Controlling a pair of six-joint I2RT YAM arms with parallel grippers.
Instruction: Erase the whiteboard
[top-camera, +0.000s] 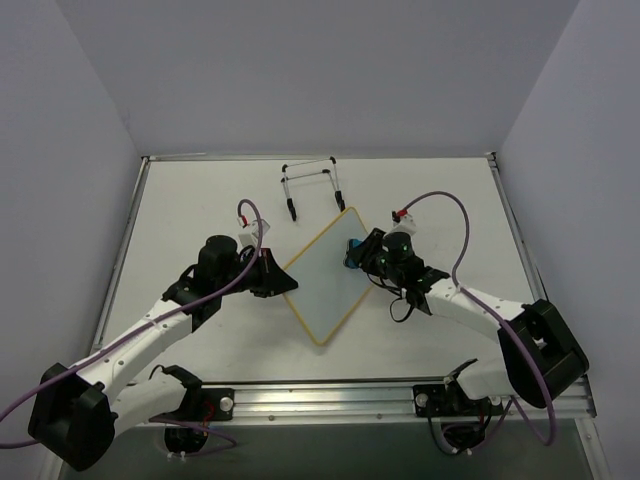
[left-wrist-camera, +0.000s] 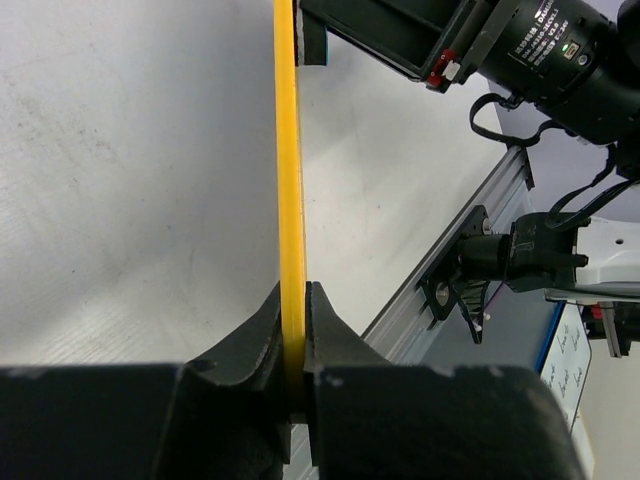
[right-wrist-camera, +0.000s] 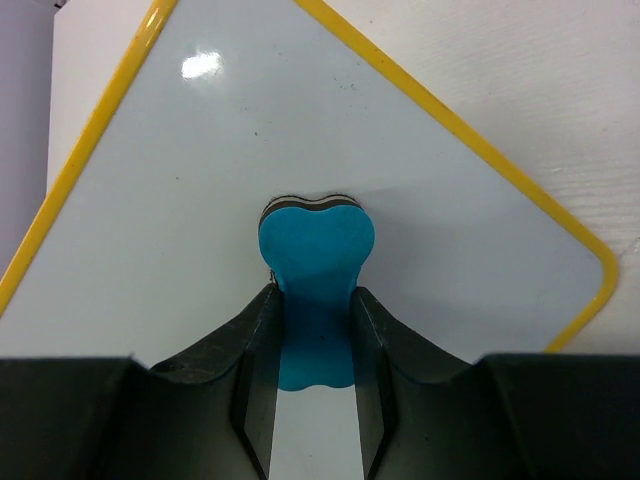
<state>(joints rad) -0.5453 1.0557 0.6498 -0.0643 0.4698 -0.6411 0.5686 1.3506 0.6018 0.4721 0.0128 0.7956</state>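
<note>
Top view: the whiteboard (top-camera: 325, 280) sits corner-on near the middle of the worktop (top-camera: 190, 200), between the two arms. A silver wire easel stand (top-camera: 310, 185) is beyond it and apart. The left fingers (top-camera: 284, 281) are at the board's left corner. The right fingers (top-camera: 358, 252) are over its upper right edge with a blue eraser (top-camera: 351, 252). The board is held tilted, not flat.

Left wrist: fingers (left-wrist-camera: 262, 330) are together, clamped on the thin yellow frame (left-wrist-camera: 288, 150), which is seen edge-on.

Right wrist: fingers (right-wrist-camera: 258, 330) are clamped on the bone-shaped eraser (right-wrist-camera: 317, 240), its head against the glossy face (right-wrist-camera: 180, 170). No writing shows in this patch.

Handling, my read: the board is thin, stiff and probably light, and its face is slick. The frame edge is the sensible hold. With only one corner pinched, the board could pivot under hard wiping, so strokes should stay gentle.
</note>
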